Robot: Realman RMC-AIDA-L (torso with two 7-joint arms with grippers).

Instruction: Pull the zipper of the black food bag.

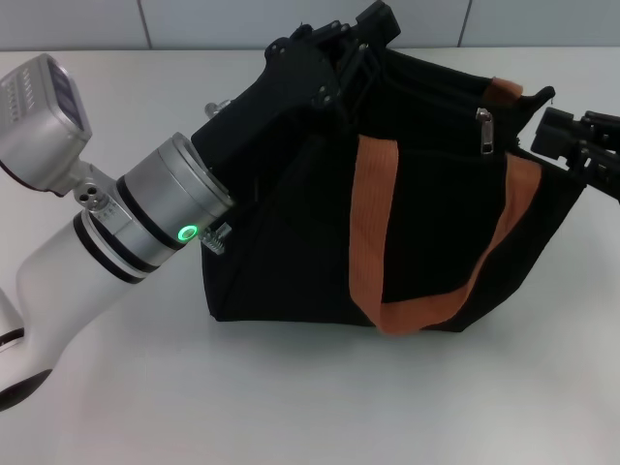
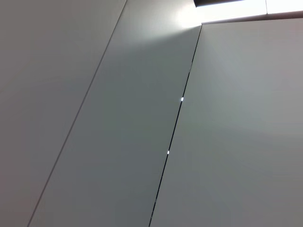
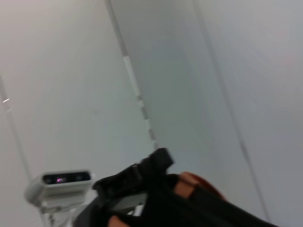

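Zipper (image 1: 483,126) pull hangs on black food bag (image 1: 291,262) top edge, just beside right tool (image 1: 567,136), prob. lining up a grab; left tool (image 1: 334,48) holds up bag's top left edge. Right grip state: can't tell.

Black food bag (image 1: 291,262) upright, orange-brown straps; silver zipper (image 1: 483,131) hangs on top edge, nearer right gripper (image 1: 542,121) than left gripper (image 1: 373,34).

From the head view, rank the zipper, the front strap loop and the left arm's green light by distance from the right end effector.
1. zipper, just inside the right end effector, on the bag's top edge.
2. front strap loop, lower, on the black food bag front.
3. green light, far left.
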